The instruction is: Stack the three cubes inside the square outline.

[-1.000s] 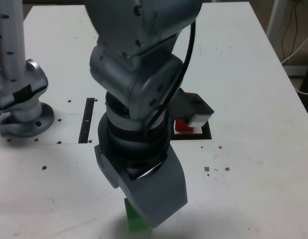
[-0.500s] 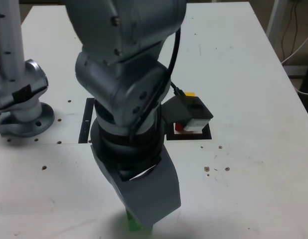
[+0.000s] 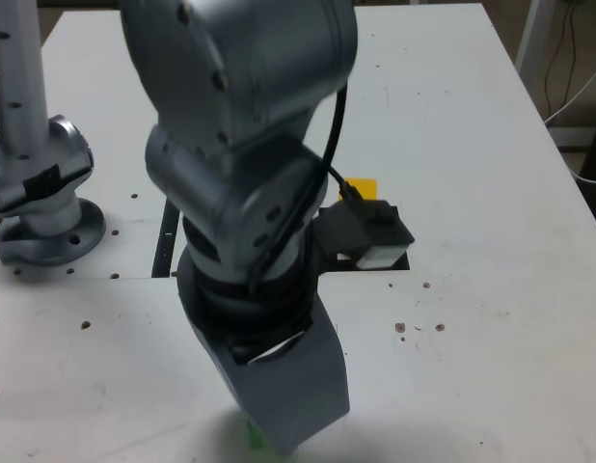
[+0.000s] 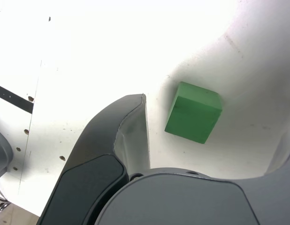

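Wrist view gave the best read on progress: the green cube (image 4: 194,112) sat alone on the white surface (image 4: 98,51), and the tool (image 4: 215,122) hung over it with its jaws spread wide, one dark jaw just beside the cube and the other only peeking in at the frame edge. Nothing was pinched, and I couldn't spot any contact with the cube. In the exterior view the arm blocked most of the middle, so only a sliver of green (image 3: 254,436) showed under the tool near the bottom edge, well apart from the square outline (image 3: 399,264). The outline itself was mostly hidden behind the arm and a small dark box on it, just a black corner visible. A bit of the yellow cube (image 3: 362,187) peeked out right above that spot, so my guess was it sat up on something there, but I couldn't see the red cube at all in this shot, so no idea if the stack had two cubes or not. So, judging roughly: green was the one left to do, grab not made yet, then a carry over to the outline and a careful drop on top.
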